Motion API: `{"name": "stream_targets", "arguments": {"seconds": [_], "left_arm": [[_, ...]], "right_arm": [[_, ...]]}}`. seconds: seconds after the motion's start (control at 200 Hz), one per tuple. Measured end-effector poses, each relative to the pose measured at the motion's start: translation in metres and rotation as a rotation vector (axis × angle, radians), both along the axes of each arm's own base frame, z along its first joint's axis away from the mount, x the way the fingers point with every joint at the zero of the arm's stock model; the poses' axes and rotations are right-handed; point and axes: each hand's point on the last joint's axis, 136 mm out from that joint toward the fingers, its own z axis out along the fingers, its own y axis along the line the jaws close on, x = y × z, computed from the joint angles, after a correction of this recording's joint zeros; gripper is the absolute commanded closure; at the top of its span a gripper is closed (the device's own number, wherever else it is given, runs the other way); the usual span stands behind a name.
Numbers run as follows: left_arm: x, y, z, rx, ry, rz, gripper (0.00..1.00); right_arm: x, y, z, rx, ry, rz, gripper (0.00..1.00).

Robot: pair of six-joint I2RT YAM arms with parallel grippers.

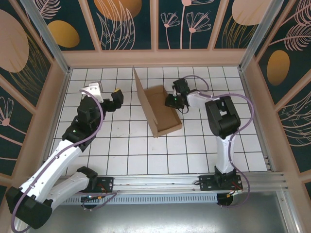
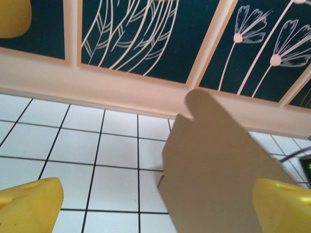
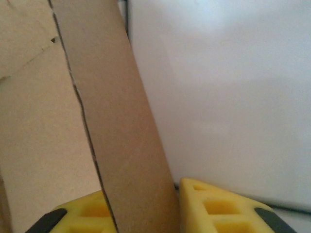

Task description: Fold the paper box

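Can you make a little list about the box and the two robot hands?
paper box: brown cardboard, partly folded, lying on the table
tall flap: standing up on the box's side toward the left arm
left gripper: jaws open, apart from the box, facing the tall flap
right gripper: jaws closing on the box's wall
table: white tiles with dark lines

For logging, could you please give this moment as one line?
paper box: part-folded | right gripper: jaws closing on wall | left gripper: jaws open

Paper box on table; left arm apart, leftward; right arm at its right wall
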Motion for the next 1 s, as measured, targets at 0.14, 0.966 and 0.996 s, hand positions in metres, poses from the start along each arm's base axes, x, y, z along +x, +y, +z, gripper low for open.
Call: {"name": "stream_targets", "arguments": {"seconds": [0.14, 0.966, 0.996], "left_arm": [[0.000, 0.000, -0.015, -0.026, 0.034, 0.009, 0.01], [0.003, -0.003, -0.023, -0.056, 0.055, 0.009, 0.01], [0.003, -0.003, -0.023, -0.057, 0.055, 0.009, 0.01]], "right_arm": [[-0.033, -0.027, 0.000, 0.134, 0.050, -0.227, 0.71], [-0.051, -0.025, 0.092, -0.130, -0.465, 0.105, 0.30], [-0.048, -0.025, 0.090, -0.159, -0.488, 0.154, 0.30]]}}
